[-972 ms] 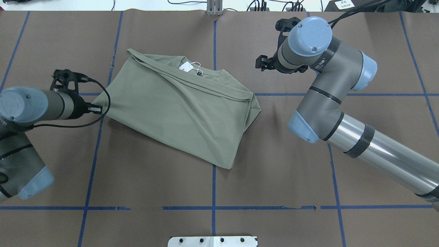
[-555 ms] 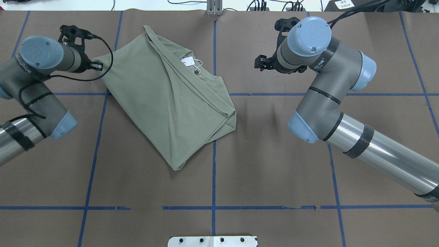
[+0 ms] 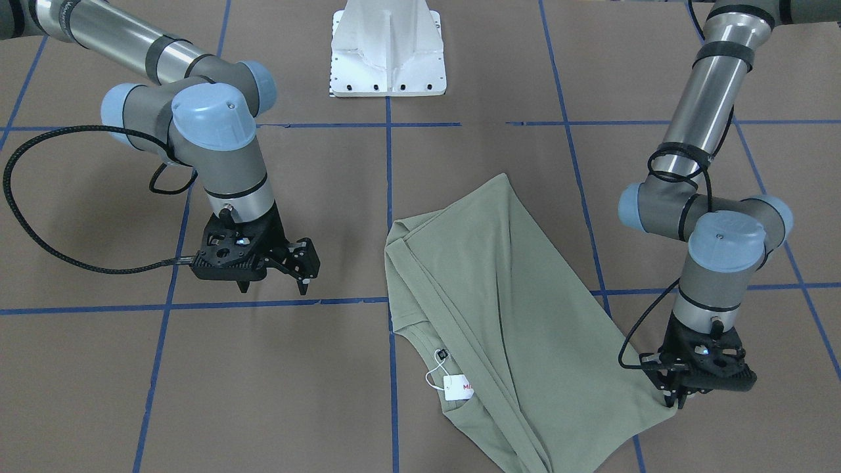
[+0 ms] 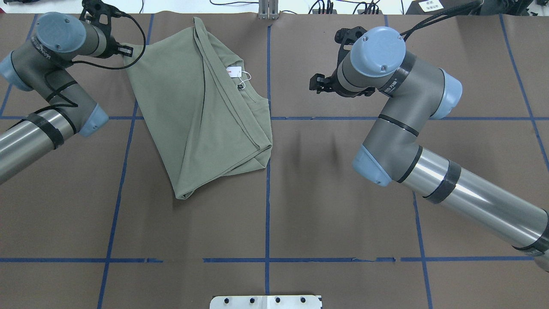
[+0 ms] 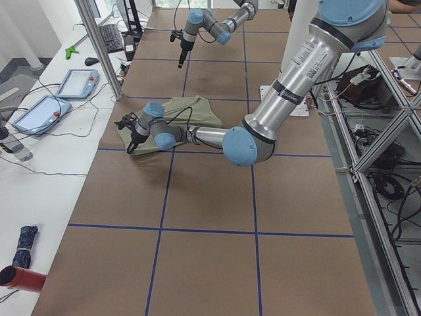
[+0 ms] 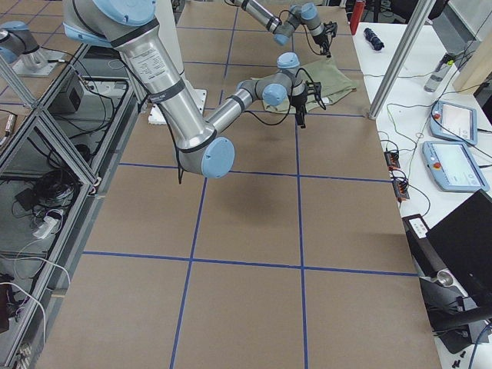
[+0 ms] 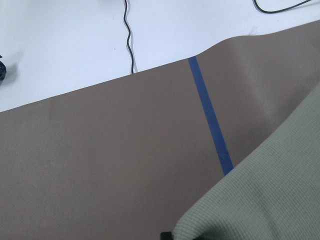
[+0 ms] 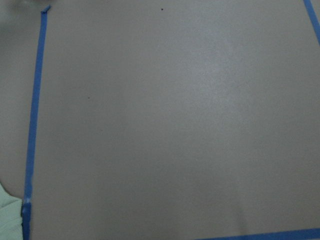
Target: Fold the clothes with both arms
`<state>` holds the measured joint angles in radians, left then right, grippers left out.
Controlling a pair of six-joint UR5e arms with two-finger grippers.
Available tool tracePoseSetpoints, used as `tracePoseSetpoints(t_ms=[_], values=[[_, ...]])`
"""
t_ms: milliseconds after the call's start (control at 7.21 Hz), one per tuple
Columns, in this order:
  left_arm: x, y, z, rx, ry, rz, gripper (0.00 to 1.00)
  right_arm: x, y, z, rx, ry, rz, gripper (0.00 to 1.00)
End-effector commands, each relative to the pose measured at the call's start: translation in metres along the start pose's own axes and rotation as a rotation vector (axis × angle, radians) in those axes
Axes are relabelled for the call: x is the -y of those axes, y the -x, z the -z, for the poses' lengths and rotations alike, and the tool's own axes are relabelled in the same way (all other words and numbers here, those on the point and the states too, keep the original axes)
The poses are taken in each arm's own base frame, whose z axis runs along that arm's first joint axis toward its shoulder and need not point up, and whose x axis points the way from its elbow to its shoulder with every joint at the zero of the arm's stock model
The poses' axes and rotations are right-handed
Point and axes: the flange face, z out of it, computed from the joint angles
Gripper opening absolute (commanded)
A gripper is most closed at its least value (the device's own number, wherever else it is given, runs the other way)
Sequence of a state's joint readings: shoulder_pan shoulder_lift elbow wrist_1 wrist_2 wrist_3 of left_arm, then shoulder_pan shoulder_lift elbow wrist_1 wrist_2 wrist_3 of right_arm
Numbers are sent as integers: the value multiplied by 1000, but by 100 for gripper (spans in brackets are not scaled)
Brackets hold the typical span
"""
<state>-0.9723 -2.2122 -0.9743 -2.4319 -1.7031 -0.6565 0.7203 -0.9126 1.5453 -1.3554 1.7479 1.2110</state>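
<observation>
Overhead exterior: the sage-green shirt (image 4: 201, 116) lies folded into a slanted four-sided shape in the upper left-centre of the frame. It sits on the brown table cover (image 4: 343, 206), almost all of it left of the central blue tape line (image 4: 267, 201). Its top edge reaches the cover's far edge and its lowest corner points to the lower left. The hang tag (image 4: 233, 72) rests on the fabric by the collar, near the shirt's upper right edge. The left gripper (image 4: 125, 50), at upper left, has its jaws clenched on the shirt's upper-left corner. The front-facing view agrees: the left gripper (image 3: 677, 397) is at lower right, pinching the shirt (image 3: 519, 328) at its right-hand corner, and the hang tag (image 3: 458, 387) is at lower centre. The left wrist view shows ribbed green fabric (image 7: 270, 190) filling the lower right, with the grip point at the bottom edge. The right gripper (image 3: 274, 284) sits left of centre with its jaws spread and empty, above the cover and well apart from the shirt. In the overhead view the right gripper (image 4: 318, 83) is right of the centre line. The right wrist view shows bare cover, tape, and a sliver of shirt (image 8: 7, 215) at lower left. The white pedestal (image 3: 387, 49) is at top centre of the front-facing view.
</observation>
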Motion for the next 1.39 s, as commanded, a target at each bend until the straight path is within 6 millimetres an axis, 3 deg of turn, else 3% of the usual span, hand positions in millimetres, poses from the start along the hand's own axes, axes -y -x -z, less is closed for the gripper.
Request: tracePoseSetpoints(t_ms=[0,139,278,555,694,1249], values=[[-12,-10,32,-157,14,-9,100,-12,63,2,34,6,-142,100],[-23,-8,54,-189,-6,-18,100,-26,108,-5,33,-35,-151,98],[-28,-11,63,-219,1,-22,100,-42,131,-22,52,-59,-170,95],[-33,-17,62,-232,16,14,100,-64,163,-52,33,-73,-179,76],[-34,-18,62,-234,16,14,100,-71,169,-54,31,-68,-172,70],[-38,-15,60,-230,22,14,100,-90,163,-78,-14,-54,-127,51]])
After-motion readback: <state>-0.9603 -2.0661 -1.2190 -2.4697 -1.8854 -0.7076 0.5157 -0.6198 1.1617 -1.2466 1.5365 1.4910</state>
